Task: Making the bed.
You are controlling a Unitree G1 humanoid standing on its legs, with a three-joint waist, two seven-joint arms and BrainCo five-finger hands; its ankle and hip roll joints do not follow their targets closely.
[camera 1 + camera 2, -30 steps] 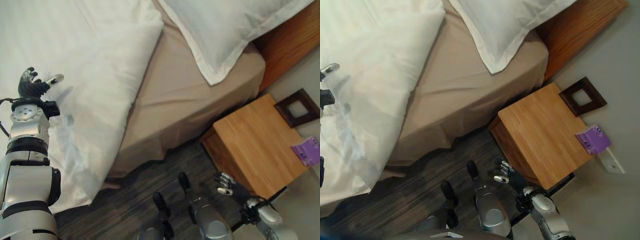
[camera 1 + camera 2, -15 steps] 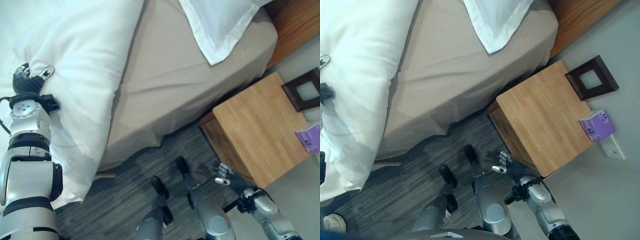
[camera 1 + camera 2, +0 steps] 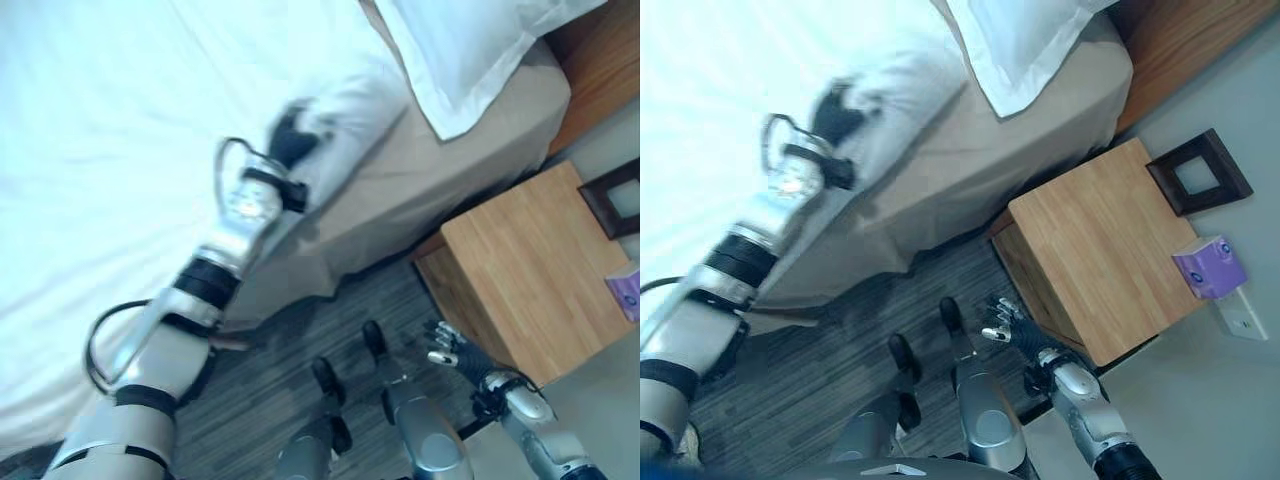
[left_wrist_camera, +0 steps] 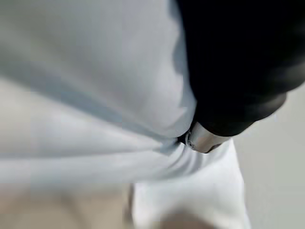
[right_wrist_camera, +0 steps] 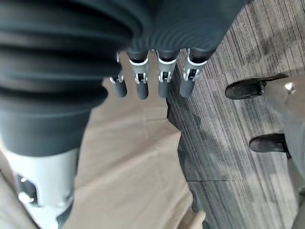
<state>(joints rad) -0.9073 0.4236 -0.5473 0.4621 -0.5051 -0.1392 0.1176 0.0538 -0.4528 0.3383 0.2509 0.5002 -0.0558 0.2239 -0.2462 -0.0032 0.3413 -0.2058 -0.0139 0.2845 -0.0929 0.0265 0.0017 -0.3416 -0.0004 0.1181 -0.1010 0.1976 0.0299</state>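
The white duvet [image 3: 130, 170] covers most of the bed, and its corner near the pillow end is bunched up where the left hand [image 3: 292, 138] holds it. In the left wrist view the white cloth is drawn into tight folds that run in under the hand [image 4: 205, 136], and the hand looks closed on it (most of the fingers are buried in the fabric there). Beyond that corner, the tan fitted sheet [image 3: 440, 170] lies bare along the bed's edge and drapes down toward the floor. A white pillow [image 3: 470, 50] rests on the sheet at the head of the bed, its flanged corner reaching toward the mattress edge.

The right hand [image 3: 445, 347] hangs low over the grey carpet [image 3: 840, 350], near the front of the wooden nightstand [image 3: 525, 275], with its fingers [image 5: 143, 81] straight and holding nothing. On the nightstand sit a dark square frame [image 3: 1198, 172] and a purple box [image 3: 1210, 266], apart from each other.
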